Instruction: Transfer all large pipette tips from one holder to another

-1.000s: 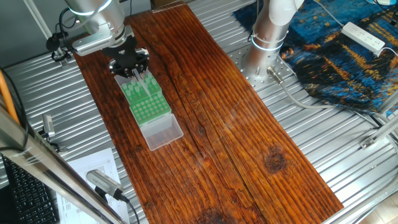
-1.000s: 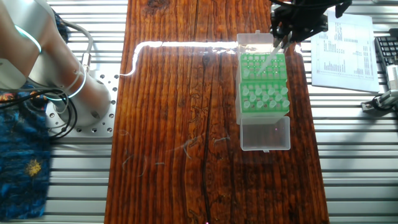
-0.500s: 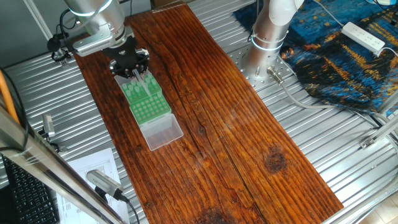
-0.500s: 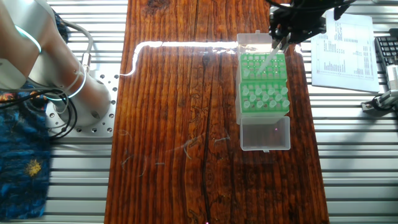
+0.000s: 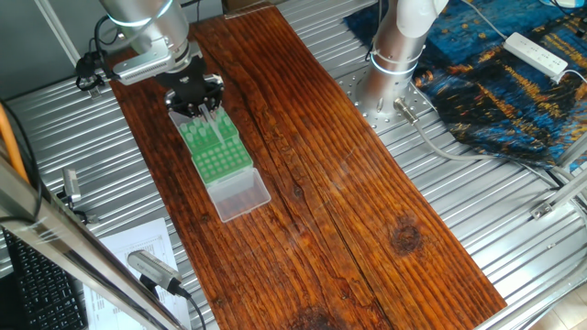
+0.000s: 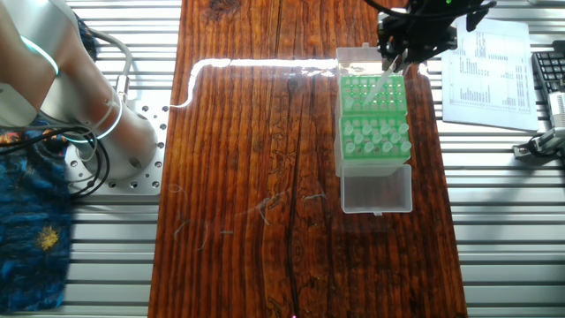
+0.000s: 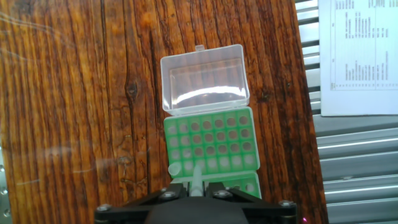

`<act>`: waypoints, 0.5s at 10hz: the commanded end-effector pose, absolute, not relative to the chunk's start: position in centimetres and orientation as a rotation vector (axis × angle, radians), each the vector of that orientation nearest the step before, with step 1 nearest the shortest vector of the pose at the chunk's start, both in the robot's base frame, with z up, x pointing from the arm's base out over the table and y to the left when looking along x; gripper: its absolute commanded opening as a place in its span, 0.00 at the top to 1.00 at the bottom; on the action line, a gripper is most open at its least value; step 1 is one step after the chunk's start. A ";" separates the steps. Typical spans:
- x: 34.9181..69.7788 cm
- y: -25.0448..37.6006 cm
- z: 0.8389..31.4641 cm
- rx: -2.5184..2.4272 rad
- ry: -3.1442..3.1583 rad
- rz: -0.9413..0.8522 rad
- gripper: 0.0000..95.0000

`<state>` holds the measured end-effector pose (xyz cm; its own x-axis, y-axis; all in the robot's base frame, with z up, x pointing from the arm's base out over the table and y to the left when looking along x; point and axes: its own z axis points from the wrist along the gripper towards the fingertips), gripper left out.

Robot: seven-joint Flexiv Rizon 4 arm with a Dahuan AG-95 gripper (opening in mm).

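Observation:
Two green racks stand end to end on the wooden board. The near rack point(image 6: 375, 140) holds several translucent whitish pipette tips point(image 6: 369, 134). The far rack point(image 6: 372, 95) point(image 7: 211, 142) shows mostly empty holes. My gripper point(image 6: 395, 64) point(image 5: 202, 110) hangs over the far rack and is shut on one pipette tip point(image 6: 380, 86), which points down at a slant towards the holes. In the hand view the gripper point(image 7: 195, 185) clamps this tip point(image 7: 196, 176) above the rack's near row. Another tip top point(image 7: 174, 169) shows just left of it.
Open clear lids lie at both ends of the racks point(image 6: 377, 189) point(image 6: 361, 58) point(image 7: 204, 78). A printed paper sheet point(image 6: 490, 62) point(image 7: 357, 56) lies right of the board on the metal table. The arm's base point(image 6: 97, 132) stands to the left, with a keyboard point(image 6: 549, 75) at the far right.
The gripper with the tip has shifted slightly across the far rack. The racks and lids have not moved.

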<state>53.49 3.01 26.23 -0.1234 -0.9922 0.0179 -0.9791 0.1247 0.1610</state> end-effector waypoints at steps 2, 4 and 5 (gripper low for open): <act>53.1 2.7 25.9 2.005 -2.262 -0.170 0.80; 53.1 2.7 25.8 2.000 -2.265 -0.169 0.80; 53.1 2.7 25.8 1.995 -2.270 -0.169 0.80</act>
<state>53.02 2.71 25.79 -0.1276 -0.9917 0.0127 -0.9792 0.1280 0.1572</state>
